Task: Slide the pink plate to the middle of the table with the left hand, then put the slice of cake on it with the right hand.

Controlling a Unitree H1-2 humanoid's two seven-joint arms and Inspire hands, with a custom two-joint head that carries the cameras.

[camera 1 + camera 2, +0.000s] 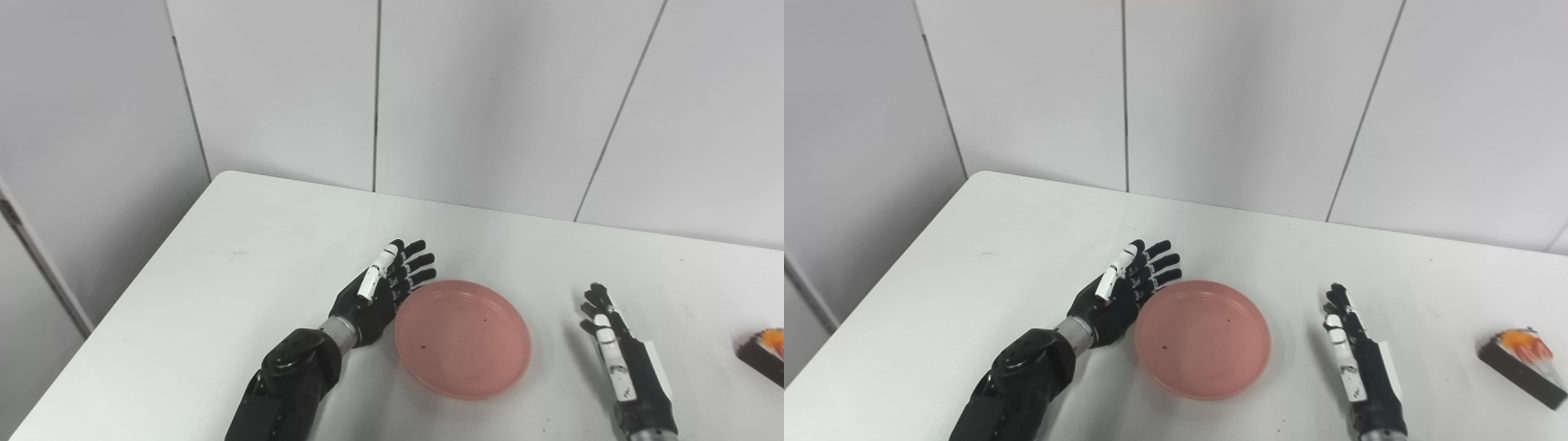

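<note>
The pink plate (463,338) lies flat on the white table (257,245), near its front middle, with nothing on it. My left hand (383,291) rests against the plate's left rim, palm turned toward it, fingers straight and apart, holding nothing. To the right of the plate my right hand (1350,346) lies with fingers stretched forward, a gap of bare table between it and the rim. The slice of cake (1522,365), dark with an orange and white top, sits at the far right of the table, apart from both hands.
White wall panels (478,98) rise behind the table's back edge. The table's left edge runs diagonally from back to front left, with a grey wall beyond it.
</note>
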